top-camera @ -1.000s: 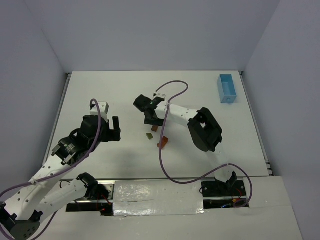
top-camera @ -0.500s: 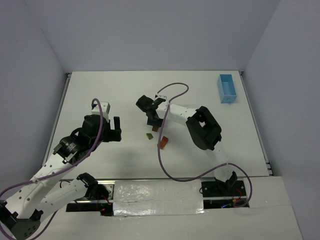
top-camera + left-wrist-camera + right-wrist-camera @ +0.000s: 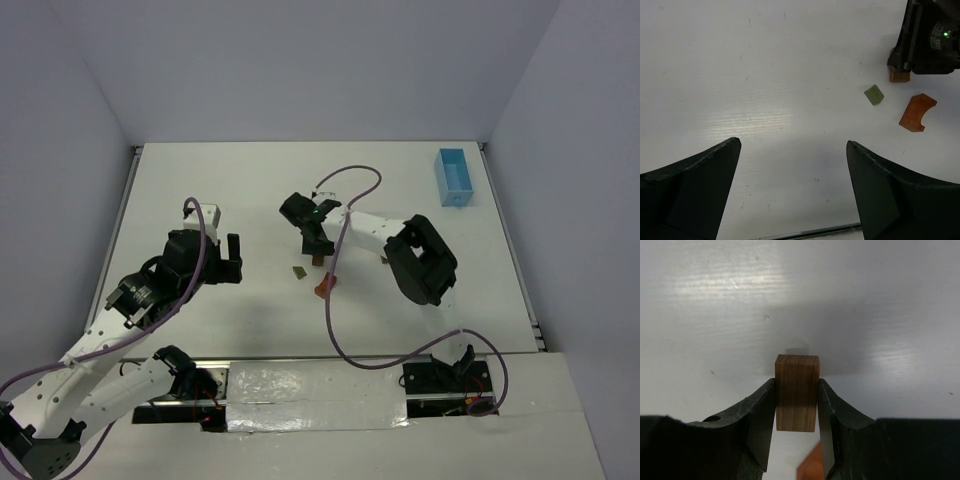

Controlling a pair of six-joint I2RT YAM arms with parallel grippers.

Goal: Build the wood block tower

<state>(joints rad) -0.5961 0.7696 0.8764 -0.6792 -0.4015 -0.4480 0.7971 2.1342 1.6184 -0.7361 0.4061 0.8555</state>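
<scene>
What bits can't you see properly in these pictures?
Right wrist view: the orange shape below the brown block is blurred and cut off by the bottom edge; which block it is, I can't tell.
Top view: the right gripper covers most of that brown block.
Left wrist view: the top-right corner cuts off most of the right gripper.
Top view: the blue tray is too small to see inside.

The brown block, rectangular with lengthwise grain, stands upright, pressed on both sides by the fingers of the right pincer. Near it the olive-green block, a small square, lies flat on the desk. Just beside that lies the orange block, with a curved notch in one side. The three do not touch.
</scene>
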